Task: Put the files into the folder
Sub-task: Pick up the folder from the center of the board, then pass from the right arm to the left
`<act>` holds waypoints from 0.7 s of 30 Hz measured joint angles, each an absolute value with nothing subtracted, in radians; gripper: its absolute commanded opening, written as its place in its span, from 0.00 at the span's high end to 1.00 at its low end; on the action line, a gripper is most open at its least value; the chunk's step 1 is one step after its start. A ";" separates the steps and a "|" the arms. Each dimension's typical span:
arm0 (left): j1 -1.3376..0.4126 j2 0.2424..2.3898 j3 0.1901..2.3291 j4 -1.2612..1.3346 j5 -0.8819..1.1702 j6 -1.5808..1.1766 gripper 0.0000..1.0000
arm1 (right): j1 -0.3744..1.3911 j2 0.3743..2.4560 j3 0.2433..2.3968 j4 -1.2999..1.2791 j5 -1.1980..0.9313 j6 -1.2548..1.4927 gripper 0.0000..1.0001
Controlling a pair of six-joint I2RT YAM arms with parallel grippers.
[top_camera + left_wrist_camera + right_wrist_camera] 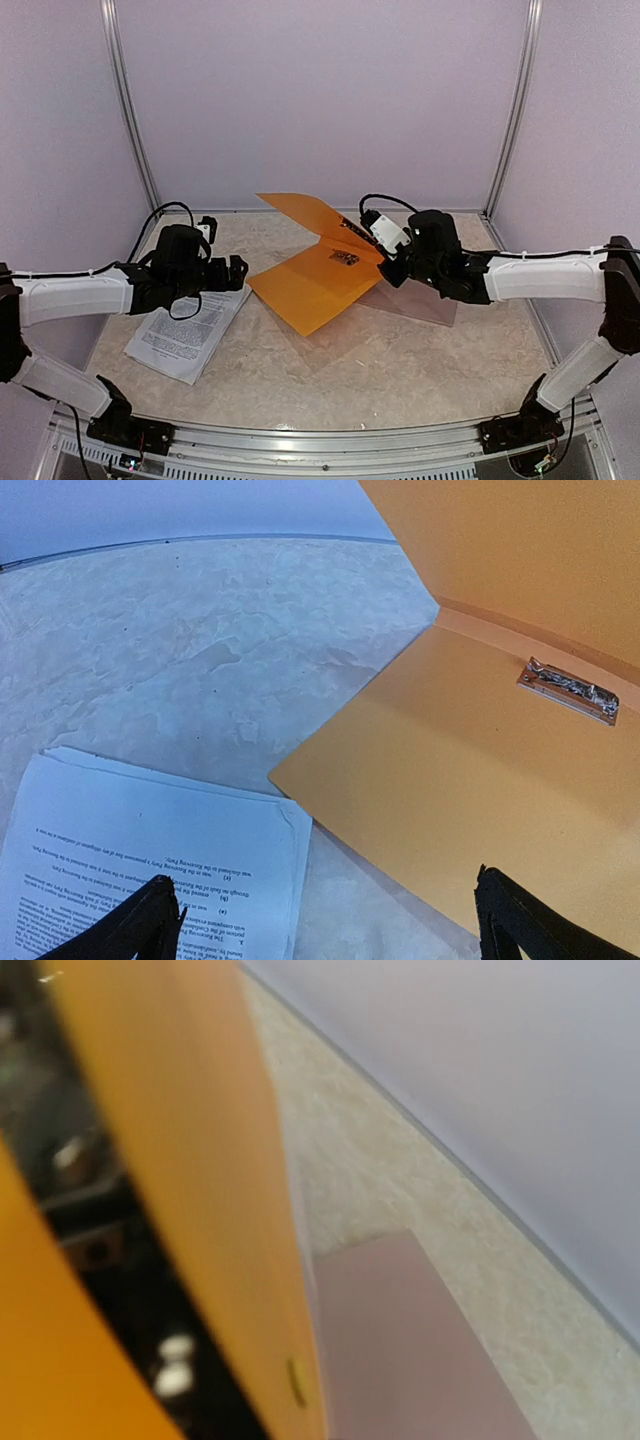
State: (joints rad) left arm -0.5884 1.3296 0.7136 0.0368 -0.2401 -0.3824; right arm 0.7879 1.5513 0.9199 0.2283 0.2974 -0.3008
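Observation:
The orange folder point(305, 285) is held open above the middle of the table, its lower leaf clear of the tabletop and its upper cover point(305, 212) held tilted up. My right gripper point(385, 265) is shut on that cover's right edge; in the right wrist view the cover point(190, 1160) fills the left side, blurred. A metal clip point(568, 690) sits by the folder's point(470, 780) spine. The files point(190, 335), white printed sheets, lie stacked on the table left of the folder. Above their right corner my left gripper point(235, 272) hangs open, its fingertips point(150, 920) spread over the files point(150, 850) and the folder's edge.
A taupe sheet point(420, 300) lies flat on the table under my right arm, and shows beside the raised cover as the taupe sheet point(400, 1340). Pale walls with metal posts enclose the table at the back and sides.

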 measured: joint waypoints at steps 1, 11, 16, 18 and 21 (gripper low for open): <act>-0.589 1.322 0.714 0.037 -0.229 -0.365 0.02 | 0.781 1.518 0.920 0.198 0.276 -0.283 1.00; -0.590 1.298 0.804 0.032 -0.107 -0.185 0.02 | 0.669 1.248 0.921 -0.043 0.028 -0.158 1.00; -0.590 1.311 0.876 0.027 -0.058 -0.132 0.03 | 0.617 1.202 0.923 -0.168 -0.041 -0.131 1.00; -0.590 1.328 0.898 0.028 -0.042 -0.122 0.03 | 0.595 1.196 0.929 -0.226 -0.061 -0.128 1.00; -0.592 1.351 0.913 0.019 -0.027 -0.110 0.03 | 0.559 1.195 0.958 -0.310 -0.078 -0.128 1.00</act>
State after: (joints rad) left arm -0.5919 1.3510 0.9127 0.0189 -0.0269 -0.1104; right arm 0.5594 1.1954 0.9581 -0.3096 -0.0776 -0.1276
